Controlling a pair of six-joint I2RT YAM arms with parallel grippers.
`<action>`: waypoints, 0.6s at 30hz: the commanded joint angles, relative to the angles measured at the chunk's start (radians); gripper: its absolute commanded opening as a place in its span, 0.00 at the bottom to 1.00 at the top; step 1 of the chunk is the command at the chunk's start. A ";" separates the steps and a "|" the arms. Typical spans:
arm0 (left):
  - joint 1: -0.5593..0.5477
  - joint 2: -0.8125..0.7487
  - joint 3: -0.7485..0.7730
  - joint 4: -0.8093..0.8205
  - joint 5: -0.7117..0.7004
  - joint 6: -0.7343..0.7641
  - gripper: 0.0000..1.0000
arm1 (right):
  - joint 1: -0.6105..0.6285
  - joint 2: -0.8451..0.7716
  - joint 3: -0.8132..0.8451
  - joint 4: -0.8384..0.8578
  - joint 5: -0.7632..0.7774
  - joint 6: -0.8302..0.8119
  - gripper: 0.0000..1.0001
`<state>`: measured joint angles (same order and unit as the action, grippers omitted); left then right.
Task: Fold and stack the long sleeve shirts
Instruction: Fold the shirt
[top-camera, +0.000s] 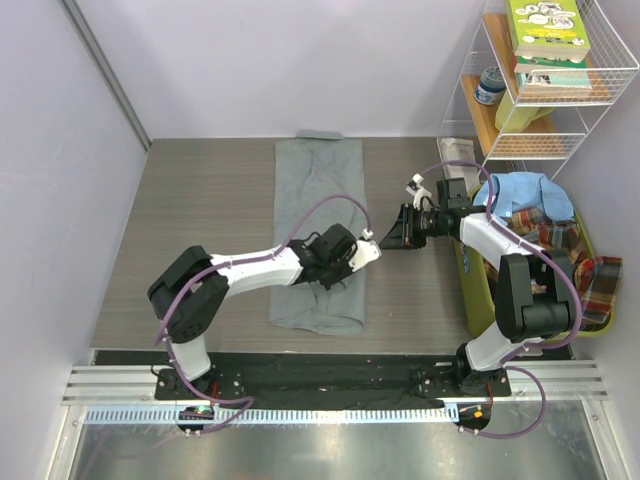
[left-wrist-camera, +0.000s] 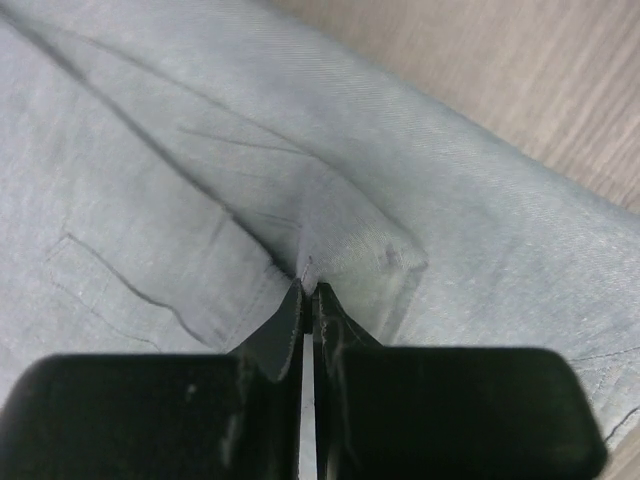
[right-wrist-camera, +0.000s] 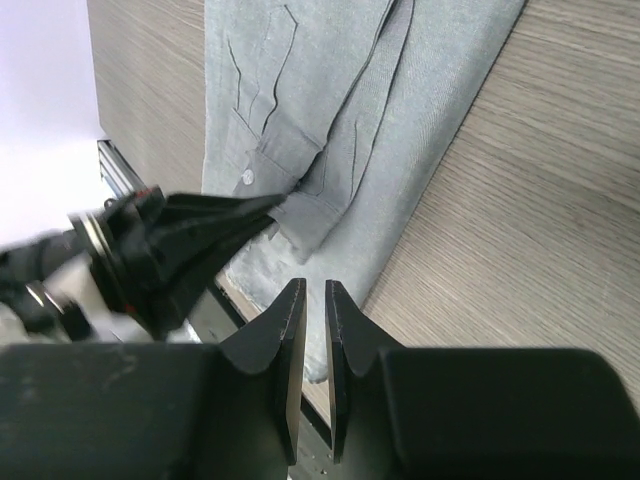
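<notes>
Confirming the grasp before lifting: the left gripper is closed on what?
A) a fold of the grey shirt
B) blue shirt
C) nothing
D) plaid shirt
A: the left gripper is shut with a fold of the grey shirt pinched at its tips.

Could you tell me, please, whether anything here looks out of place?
Mildly, yes. The plaid shirt spills over the green bin's right rim, half out of it, and the grey shirt's far end seems to run just past the table's back edge. Nothing looks damaged.
</notes>
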<state>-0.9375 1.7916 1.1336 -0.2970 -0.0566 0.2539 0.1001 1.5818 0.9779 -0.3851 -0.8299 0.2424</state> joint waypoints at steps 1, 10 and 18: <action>0.130 -0.096 0.017 0.021 0.177 -0.105 0.00 | 0.003 -0.043 -0.005 0.035 -0.031 -0.005 0.19; 0.357 -0.144 -0.046 0.073 0.570 -0.284 0.00 | 0.049 -0.019 -0.002 0.043 -0.017 -0.023 0.19; 0.453 -0.109 -0.058 0.099 0.638 -0.358 0.00 | 0.298 -0.039 -0.001 0.077 0.156 -0.055 0.16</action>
<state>-0.5140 1.6733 1.0813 -0.2565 0.4973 -0.0448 0.2882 1.5818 0.9699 -0.3592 -0.7692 0.2153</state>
